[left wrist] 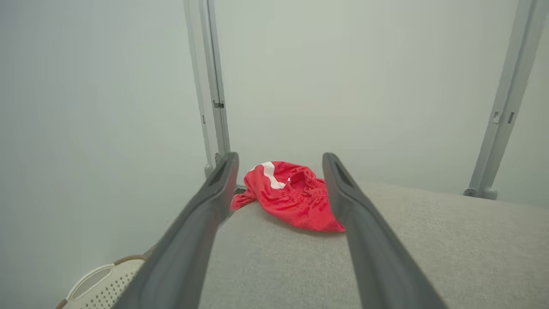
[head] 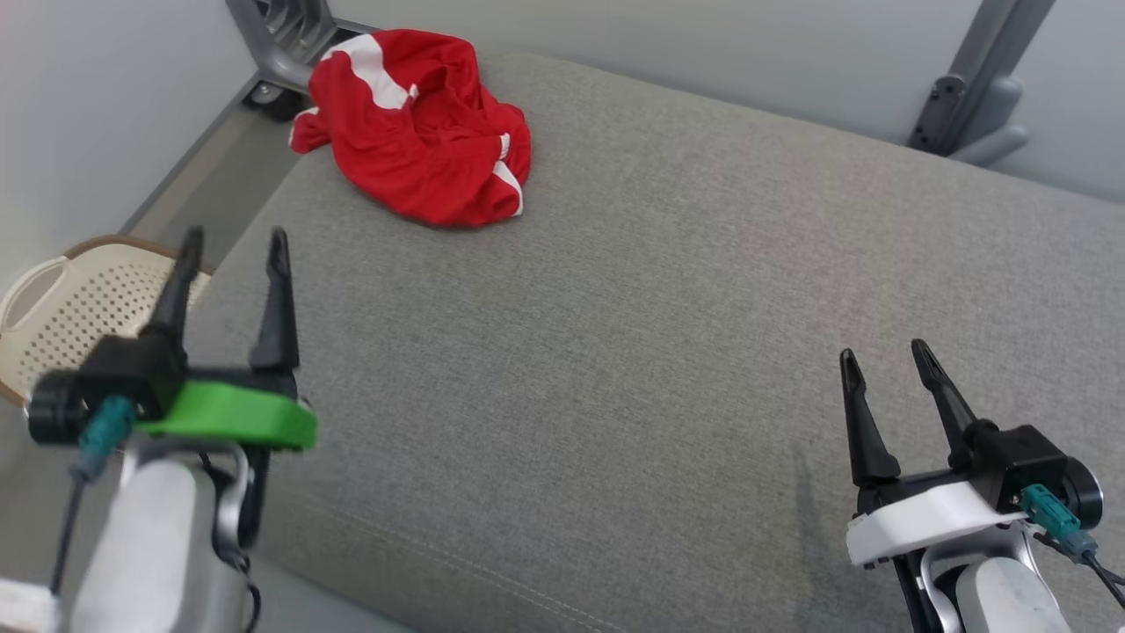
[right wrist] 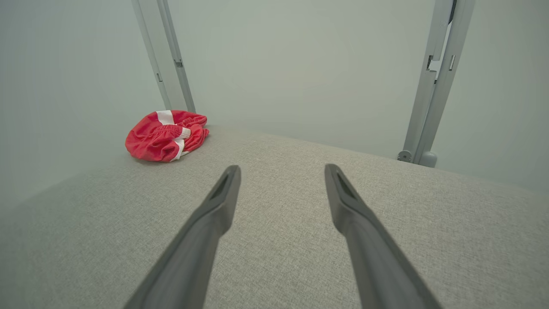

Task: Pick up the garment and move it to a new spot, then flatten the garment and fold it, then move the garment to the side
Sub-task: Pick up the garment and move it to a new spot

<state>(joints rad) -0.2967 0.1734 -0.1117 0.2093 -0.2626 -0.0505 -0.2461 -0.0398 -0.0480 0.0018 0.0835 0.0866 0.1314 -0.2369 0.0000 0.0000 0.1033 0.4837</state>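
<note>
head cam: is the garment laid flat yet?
No, the red garment lies bunched in a crumpled heap at the far left corner of the grey cushion.

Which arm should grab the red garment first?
Left, probably. The garment lies at the far left corner of the grey surface, ahead of the open left gripper; the open right gripper sits far across.
</note>
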